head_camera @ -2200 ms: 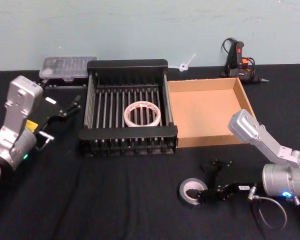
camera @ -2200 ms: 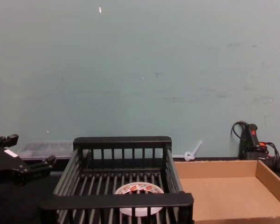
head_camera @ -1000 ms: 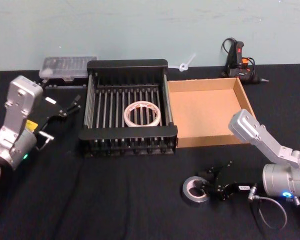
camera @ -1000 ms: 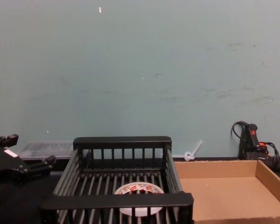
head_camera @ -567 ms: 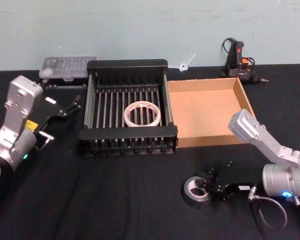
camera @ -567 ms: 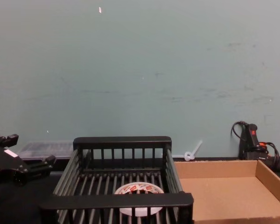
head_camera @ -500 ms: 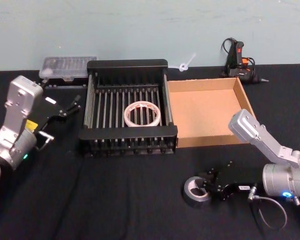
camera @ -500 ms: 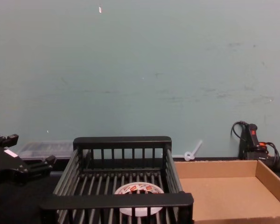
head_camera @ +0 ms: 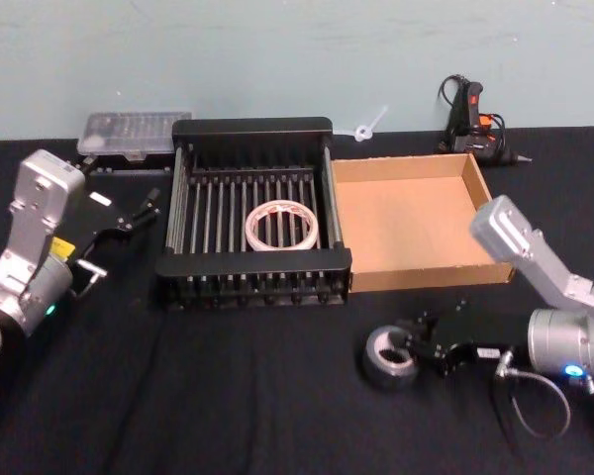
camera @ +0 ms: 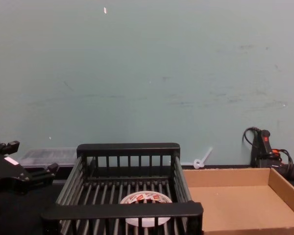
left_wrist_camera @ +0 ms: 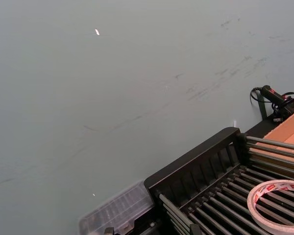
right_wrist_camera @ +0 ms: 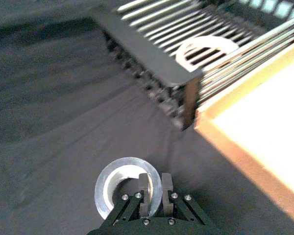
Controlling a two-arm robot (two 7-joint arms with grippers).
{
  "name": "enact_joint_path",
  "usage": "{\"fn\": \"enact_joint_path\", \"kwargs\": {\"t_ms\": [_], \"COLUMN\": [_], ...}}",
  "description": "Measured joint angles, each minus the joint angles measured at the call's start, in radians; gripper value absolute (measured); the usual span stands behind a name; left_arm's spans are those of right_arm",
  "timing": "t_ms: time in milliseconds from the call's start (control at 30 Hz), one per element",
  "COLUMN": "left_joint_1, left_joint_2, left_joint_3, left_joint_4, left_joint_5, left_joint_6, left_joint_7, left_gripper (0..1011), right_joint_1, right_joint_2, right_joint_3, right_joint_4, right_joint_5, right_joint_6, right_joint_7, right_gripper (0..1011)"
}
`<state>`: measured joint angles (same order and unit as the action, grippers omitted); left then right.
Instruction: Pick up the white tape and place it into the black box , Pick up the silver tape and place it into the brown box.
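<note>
Black cloth (head_camera: 228, 396) covers the table, and against the pale green wall (camera: 147, 73) behind it everything else is laid out. Largest on it is the black box (head_camera: 252, 130), a slatted crate sitting at about 12 o'clock from the cloth's middle in the head view. Touching its right side, at roughly 3 o'clock from the crate, is the brown box (head_camera: 413, 276), its cardboard floor bare. A clear plastic case (head_camera: 134, 132) lies at about 10 o'clock from the crate, and a black glue gun (head_camera: 470, 114) with its cable stands at about 1 o'clock from the cardboard box, against the wall.

The left gripper (head_camera: 129, 219) is held off the cloth at 9 o'clock from the crate, its fingers spread apart and holding nothing. The right gripper (head_camera: 408, 344) is low over the cloth at about 6 o'clock from the cardboard box; in the right wrist view its two fingers (right_wrist_camera: 146, 188) are clamped on the near wall of the silver tape (head_camera: 390, 358), one inside the core and one outside.

The white tape (head_camera: 282, 225) lies flat on the crate's bars, a little right of centre. The silver roll is held just off the cloth, at about 5 o'clock from the crate and apart from both boxes.
</note>
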<state>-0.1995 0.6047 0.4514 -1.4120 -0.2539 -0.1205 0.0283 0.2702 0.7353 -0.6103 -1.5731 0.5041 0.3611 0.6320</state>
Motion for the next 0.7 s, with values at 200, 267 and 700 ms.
{"fn": "enact_joint_path", "kwargs": {"t_ms": [200, 267, 700], "left_joint_1": [0.000, 0.000, 0.000], "left_joint_2": [0.000, 0.000, 0.000], "left_joint_3": [0.000, 0.000, 0.000], "left_joint_4": [0.000, 0.000, 0.000], "left_joint_5": [0.000, 0.000, 0.000], "left_joint_6": [0.000, 0.000, 0.000], "left_joint_7": [0.000, 0.000, 0.000], "left_gripper": [1001, 1001, 1001], "right_joint_1": [0.009, 0.016, 0.119], "right_joint_2": [-0.017, -0.023, -0.121], "right_joint_3": [0.042, 0.050, 0.096], "right_joint_4": [0.017, 0.024, 0.166], "right_joint_5": [0.010, 0.009, -0.025], "right_joint_6": [-0.023, -0.029, -0.060], "right_joint_7": [-0.050, -0.060, -0.116], "right_gripper": [161, 161, 161]}}
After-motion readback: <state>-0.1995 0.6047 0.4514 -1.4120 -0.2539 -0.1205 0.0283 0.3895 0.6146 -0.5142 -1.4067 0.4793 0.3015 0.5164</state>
